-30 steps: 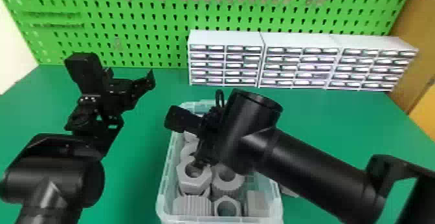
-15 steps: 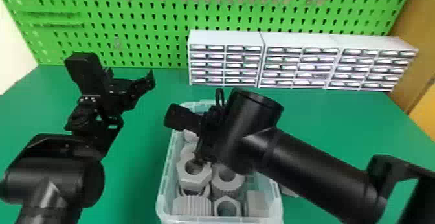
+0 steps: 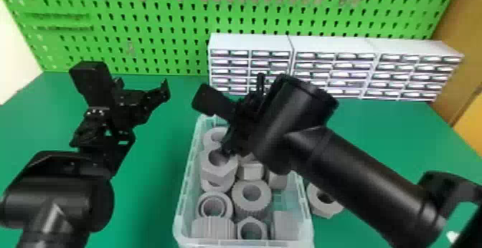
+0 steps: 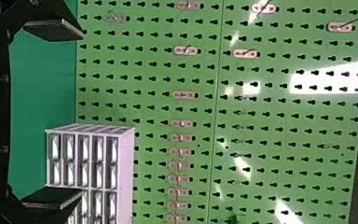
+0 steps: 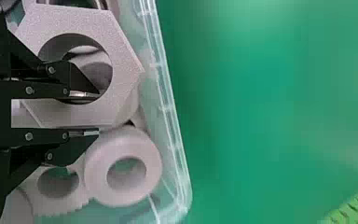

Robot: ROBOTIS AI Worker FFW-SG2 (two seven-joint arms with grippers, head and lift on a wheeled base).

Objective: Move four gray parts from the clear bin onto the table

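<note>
Hexagonal gray part [image 5: 126,60], its wall pinched between the two fingers of the robot's right pincer [image 5: 98,114], hangs over the clear bin [image 3: 184,200], with a second piece [image 3: 326,211] on the green table [image 3: 150,200] just to the right and the left pincer [image 4: 81,114] parked open at left. The lift-out appears under way, and the next move calls for clearing the rim before lowering the part to the table. Since the earlier frame, arm and part have risen, exposing a gray ring [image 3: 226,202].
</note>
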